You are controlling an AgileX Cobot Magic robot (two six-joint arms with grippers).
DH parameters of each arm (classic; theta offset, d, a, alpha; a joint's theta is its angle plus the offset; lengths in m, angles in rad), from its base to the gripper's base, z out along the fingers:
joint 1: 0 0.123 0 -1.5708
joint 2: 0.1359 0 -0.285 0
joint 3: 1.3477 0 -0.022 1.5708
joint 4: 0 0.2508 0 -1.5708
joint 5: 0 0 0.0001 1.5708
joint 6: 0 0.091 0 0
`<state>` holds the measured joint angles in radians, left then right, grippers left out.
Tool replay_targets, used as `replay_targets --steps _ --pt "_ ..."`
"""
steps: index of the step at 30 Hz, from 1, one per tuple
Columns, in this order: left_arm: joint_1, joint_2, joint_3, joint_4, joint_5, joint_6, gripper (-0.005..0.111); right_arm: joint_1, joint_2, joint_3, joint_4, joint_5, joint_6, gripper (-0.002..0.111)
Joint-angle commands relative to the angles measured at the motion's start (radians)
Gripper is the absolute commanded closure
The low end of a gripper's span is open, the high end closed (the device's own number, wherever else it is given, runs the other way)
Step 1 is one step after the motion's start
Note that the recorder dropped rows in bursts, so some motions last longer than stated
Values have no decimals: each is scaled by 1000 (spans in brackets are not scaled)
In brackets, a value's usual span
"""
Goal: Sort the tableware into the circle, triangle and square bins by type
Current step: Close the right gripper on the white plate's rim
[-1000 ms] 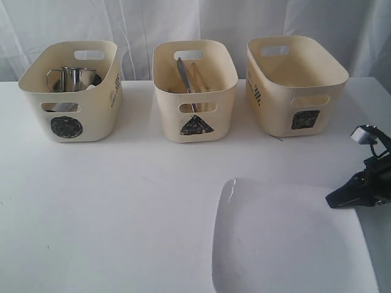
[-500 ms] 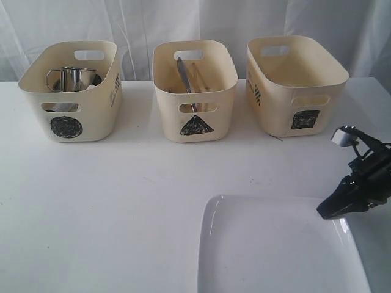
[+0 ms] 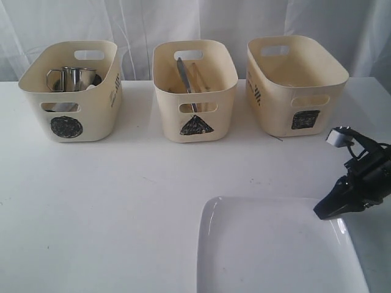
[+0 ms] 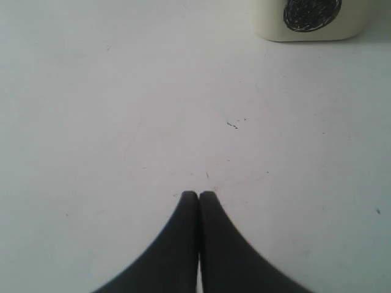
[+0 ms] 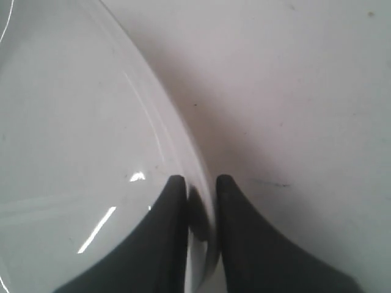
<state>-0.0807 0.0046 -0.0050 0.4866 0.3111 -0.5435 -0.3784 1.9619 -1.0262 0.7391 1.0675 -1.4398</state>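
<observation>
Though squarish — plate [image 3: 269, 250] face-up, right rim in right claw [image 3: 319, 213]

circle bin [image 3: 91, 119]: left, mug [image 3: 73, 78] inside
triangle bin [image 3: 166, 116]: middle, knife [image 3: 183, 76] inside
square bin [image 3: 275, 107]: right
plate [image 3: 275, 250]: on table [image 3: 110, 201], before square bin

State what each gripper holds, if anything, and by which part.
The right gripper grips the white plate by its rim. The left gripper is shut on nothing.
</observation>
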Motion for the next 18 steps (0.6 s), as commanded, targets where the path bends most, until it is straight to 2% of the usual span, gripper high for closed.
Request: replay_targets --steps 1,5,18 --pt "3 -5 5 0 2 -1 107 0 3 4 30 -67 -14 108" --pt "3 -5 5 0 2 -1 107 0 33 4 93 -63 -14 108" --pt "3 -5 5 0 2 -1 107 0 59 4 118 -46 34 108"
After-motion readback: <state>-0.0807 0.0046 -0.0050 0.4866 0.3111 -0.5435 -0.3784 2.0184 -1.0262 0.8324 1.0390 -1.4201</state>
